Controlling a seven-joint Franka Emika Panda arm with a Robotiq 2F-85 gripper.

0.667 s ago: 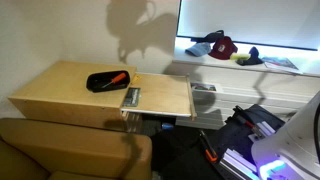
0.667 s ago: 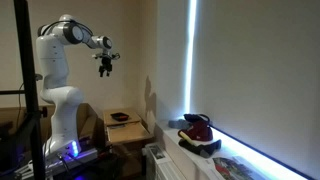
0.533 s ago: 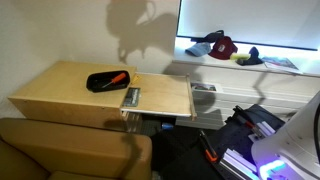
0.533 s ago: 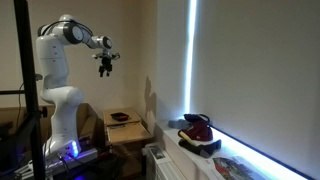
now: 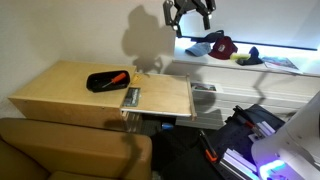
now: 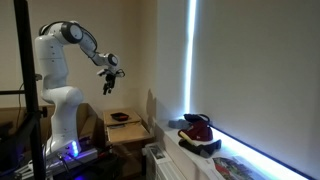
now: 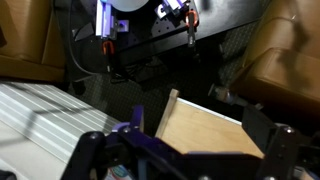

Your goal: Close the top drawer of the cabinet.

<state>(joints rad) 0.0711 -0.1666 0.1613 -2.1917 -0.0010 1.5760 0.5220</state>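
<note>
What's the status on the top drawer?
Gripper open, empty, high above the cabinet. Top drawer appears out, untouched. Black tray on cabinet top, not blocking.

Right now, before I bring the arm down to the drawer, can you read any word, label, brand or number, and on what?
No text can be read in any view.
The flat grey item on the cabinet and the papers beside the red cap may carry print, but both are too small and blurred to tell.
</note>
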